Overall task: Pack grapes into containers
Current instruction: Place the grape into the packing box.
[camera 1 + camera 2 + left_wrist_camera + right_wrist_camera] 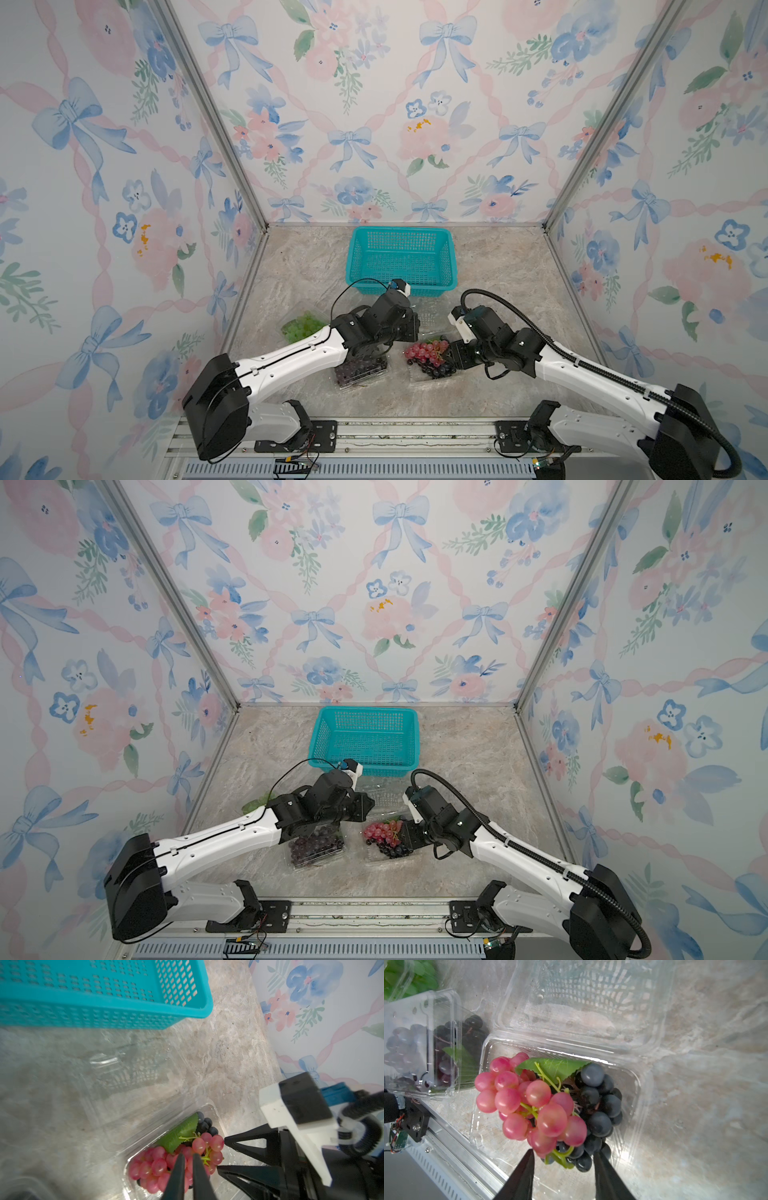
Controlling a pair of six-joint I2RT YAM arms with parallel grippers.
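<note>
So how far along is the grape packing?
Done: green grape bunch and dark purple grape bunch sit in their own clear plastic clamshells. In hand: red bunch and blue-black bunch lie in the open clear clamshell; right gripper open at them, left gripper shut nearby. Left: its hinged lid lies open and needs closing.

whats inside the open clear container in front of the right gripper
In the open container, a red bunch lies partly over a blue-black bunch with a green leaf. Some bare floor shows; how far the dark grapes run under the red ones is covered.
</note>
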